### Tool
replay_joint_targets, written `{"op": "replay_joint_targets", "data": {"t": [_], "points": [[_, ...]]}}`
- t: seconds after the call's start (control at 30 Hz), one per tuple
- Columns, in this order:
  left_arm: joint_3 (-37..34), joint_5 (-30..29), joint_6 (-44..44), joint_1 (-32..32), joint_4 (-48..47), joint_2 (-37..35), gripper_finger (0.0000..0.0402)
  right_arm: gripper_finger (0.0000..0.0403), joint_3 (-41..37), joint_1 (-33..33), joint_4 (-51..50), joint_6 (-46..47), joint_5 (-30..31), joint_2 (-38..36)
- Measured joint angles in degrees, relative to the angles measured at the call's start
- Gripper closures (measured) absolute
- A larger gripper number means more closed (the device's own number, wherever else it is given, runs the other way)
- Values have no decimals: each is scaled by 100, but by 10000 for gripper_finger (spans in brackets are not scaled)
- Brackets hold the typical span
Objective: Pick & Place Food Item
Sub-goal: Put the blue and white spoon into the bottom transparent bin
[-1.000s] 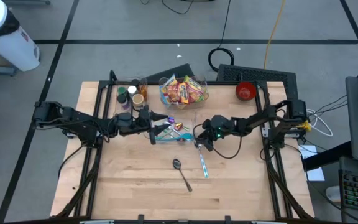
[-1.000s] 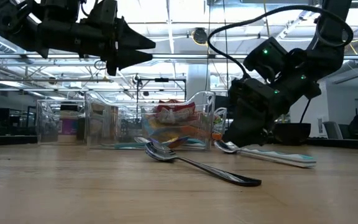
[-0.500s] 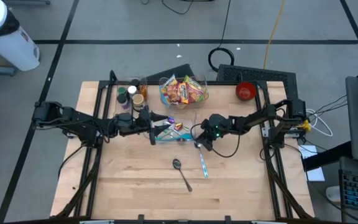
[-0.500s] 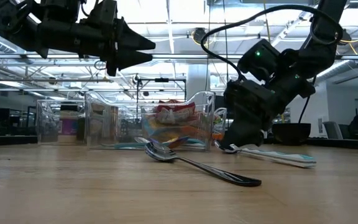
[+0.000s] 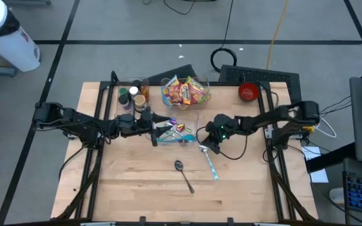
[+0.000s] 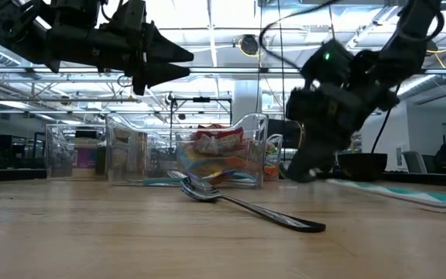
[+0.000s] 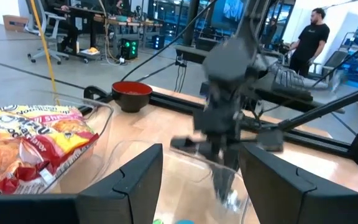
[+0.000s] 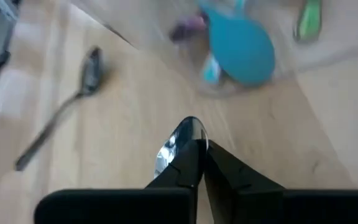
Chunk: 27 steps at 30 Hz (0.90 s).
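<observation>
The left hand (image 5: 158,132) is being held unclenched above the clear tray (image 5: 176,139) of utensils on the desk (image 5: 131,188). A spoon (image 5: 184,175) is lying loose nearby. To the right, a light-handled spoon (image 5: 208,160) is being gripped by its bowl in the clenched right hand (image 5: 205,146). It should probably be lifted slowly, so the long handle is not swung.

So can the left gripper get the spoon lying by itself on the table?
Probably yes. The left gripper hangs open above the clear tub, and the loose spoon lies on bare wood with nothing over it. The right gripper is off to the side.
</observation>
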Motion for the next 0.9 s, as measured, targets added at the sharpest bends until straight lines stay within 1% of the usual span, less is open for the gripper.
{"op": "replay_joint_targets", "data": {"t": [0.13,0.27,0.43,0.5,0.57,0.77,0.9], "points": [[0,0,-88,0,-42,0,186,401,7,224,-513,-189,562,-786],[0,0,-345,0,-19,0,186,402,7,622,-601,-473,1359,-1577],[1,-2,-635,-29,123,48,185,403,7,1231,-532,-970,2858,-2295],[31,-8,-685,-70,120,62,186,403,7,1463,-418,-1180,3428,-2464],[116,-5,-691,-143,120,62,185,403,7,1663,-306,-1338,3818,-2581],[473,-2,-388,-476,-30,69,185,403,7,2122,432,-1815,4385,-2668],[829,-2,-174,-686,-321,388,185,403,5,2384,807,-2313,5028,-2668]]}}
